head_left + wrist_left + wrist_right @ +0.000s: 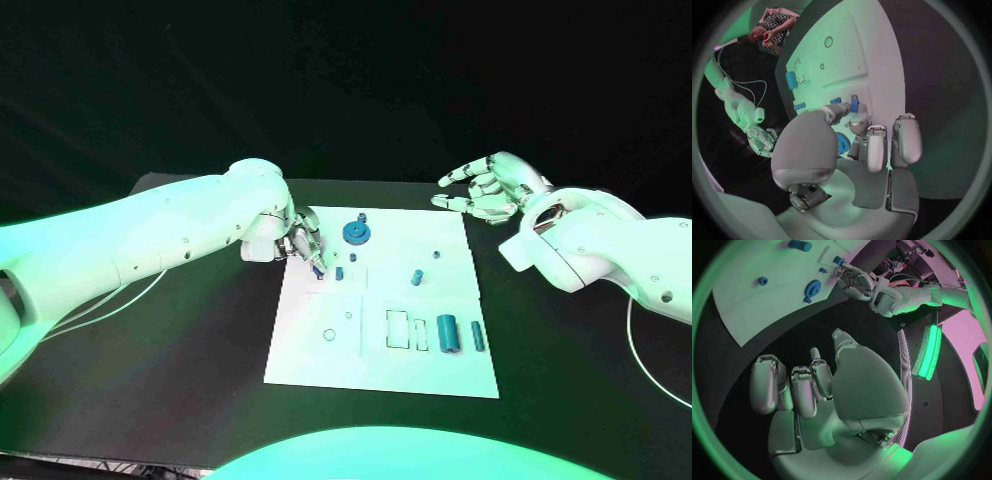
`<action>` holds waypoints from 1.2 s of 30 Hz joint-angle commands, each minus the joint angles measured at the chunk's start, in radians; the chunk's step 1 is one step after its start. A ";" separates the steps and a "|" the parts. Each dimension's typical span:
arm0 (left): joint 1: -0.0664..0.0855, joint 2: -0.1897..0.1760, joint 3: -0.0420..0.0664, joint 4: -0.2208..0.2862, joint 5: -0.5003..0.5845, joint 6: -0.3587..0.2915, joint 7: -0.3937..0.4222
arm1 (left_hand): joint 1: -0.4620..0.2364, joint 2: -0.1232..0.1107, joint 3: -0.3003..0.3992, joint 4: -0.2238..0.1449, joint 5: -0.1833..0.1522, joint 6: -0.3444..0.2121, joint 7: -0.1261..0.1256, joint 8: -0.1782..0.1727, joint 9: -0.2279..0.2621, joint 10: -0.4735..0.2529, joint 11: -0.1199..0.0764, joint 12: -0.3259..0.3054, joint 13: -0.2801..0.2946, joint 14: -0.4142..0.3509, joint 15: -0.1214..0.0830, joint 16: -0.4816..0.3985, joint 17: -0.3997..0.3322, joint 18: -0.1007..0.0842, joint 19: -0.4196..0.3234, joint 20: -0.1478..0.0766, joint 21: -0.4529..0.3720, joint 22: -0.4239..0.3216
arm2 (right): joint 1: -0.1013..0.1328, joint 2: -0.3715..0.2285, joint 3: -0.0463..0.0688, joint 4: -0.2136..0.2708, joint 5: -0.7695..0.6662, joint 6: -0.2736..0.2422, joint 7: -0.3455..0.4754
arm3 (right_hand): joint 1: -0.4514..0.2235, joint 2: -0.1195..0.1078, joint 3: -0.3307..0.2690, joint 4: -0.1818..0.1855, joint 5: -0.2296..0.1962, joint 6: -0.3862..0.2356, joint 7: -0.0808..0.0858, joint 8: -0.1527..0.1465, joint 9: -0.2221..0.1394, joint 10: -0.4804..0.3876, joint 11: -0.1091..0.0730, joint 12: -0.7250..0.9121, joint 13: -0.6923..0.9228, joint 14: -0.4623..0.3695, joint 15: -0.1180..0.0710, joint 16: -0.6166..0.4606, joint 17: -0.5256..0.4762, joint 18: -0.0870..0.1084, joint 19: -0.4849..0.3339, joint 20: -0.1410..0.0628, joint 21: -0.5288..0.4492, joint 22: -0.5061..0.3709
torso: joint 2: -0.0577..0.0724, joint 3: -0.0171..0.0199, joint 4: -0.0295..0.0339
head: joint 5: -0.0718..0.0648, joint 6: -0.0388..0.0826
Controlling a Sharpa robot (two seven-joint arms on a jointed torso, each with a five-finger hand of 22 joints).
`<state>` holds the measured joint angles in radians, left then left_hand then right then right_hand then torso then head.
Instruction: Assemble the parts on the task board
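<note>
Pinching a small blue peg [854, 103] at its fingertips, left hand [299, 241] works over the task board [433, 370]; peg looks light, stiff, slippery. Right hand [490, 187] hovers empty, fingers apart.

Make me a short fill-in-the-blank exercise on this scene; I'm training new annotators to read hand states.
1. The left hand pinches a small ____ part over the white board.
2. The right hand holds ____.
3. The right hand hovers over the black ____, beside the board's far corner.
4. The round gear lies on the board's ____ end.

Missing words: blue; nothing; table; far
</note>
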<state>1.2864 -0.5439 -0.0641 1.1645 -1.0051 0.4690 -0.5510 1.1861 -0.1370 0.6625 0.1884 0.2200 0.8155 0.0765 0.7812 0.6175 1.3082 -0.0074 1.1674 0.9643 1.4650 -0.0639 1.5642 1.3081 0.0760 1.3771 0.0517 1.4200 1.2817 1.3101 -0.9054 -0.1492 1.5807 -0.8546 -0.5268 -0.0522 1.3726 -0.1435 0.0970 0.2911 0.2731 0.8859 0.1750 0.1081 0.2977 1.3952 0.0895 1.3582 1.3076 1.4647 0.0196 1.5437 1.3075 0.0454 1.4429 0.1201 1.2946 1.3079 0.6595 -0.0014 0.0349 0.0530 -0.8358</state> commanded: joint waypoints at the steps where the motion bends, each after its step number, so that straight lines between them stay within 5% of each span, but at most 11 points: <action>1: -0.001 0.001 -0.002 0.003 0.001 0.039 -0.009 | 0.002 -0.002 0.167 -0.161 0.003 0.009 -0.010 0.005 0.105 0.005 -0.002 0.005 0.002 0.101 0.000 -0.002 0.248 -0.007 0.003 -0.003 0.004 0.000 | -0.001 0.001 0.000 0.000 -0.009 0.013 0.011 | -0.008 0.000 -0.005 -0.002 0.005 0.001 0.000 0.006 -0.002 -0.006 0.000 -0.004 0.058 0.084 -0.005 -0.007 0.173 0.017 -0.005 -0.002 -0.004 0.113 | 0.000 -0.0004 0.0003 | 0.000 0.002; 36: -0.005 -0.001 -0.010 0.013 0.002 0.030 -0.011 | -0.034 -0.013 0.203 -0.176 0.009 0.029 -0.019 0.008 0.119 0.010 -0.010 -0.009 -0.029 0.101 -0.007 -0.003 0.246 -0.009 0.009 -0.009 0.007 0.008 | -0.001 0.002 0.000 0.000 -0.009 0.015 0.015 | -0.008 0.000 -0.005 -0.002 0.005 0.001 0.000 0.006 -0.002 -0.006 0.000 -0.004 0.058 0.084 -0.005 -0.007 0.173 0.017 -0.005 -0.002 -0.004 0.113 | 0.001 -0.0005 -0.0005 | -0.001 -0.002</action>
<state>1.2875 -0.5469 -0.0687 1.1753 -1.0038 0.4818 -0.5548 1.1555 -0.1567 0.7291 0.1417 0.2281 0.8157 0.0765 0.7842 0.6292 1.3154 -0.0143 1.1616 0.9369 1.4650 -0.0639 1.5642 1.3077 0.0759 1.3809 0.0480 1.4241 1.2883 1.3101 -0.9037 -0.1492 1.5796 -0.8546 -0.5246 -0.0510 1.3726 -0.1435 0.0970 0.2911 0.2731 0.8859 0.1750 0.1081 0.2965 1.3952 0.0895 1.3582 1.3074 1.4647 0.0196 1.5437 1.3073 0.0453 1.4429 0.1200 1.2946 1.3075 0.6601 -0.0018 0.0348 0.0515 -0.8376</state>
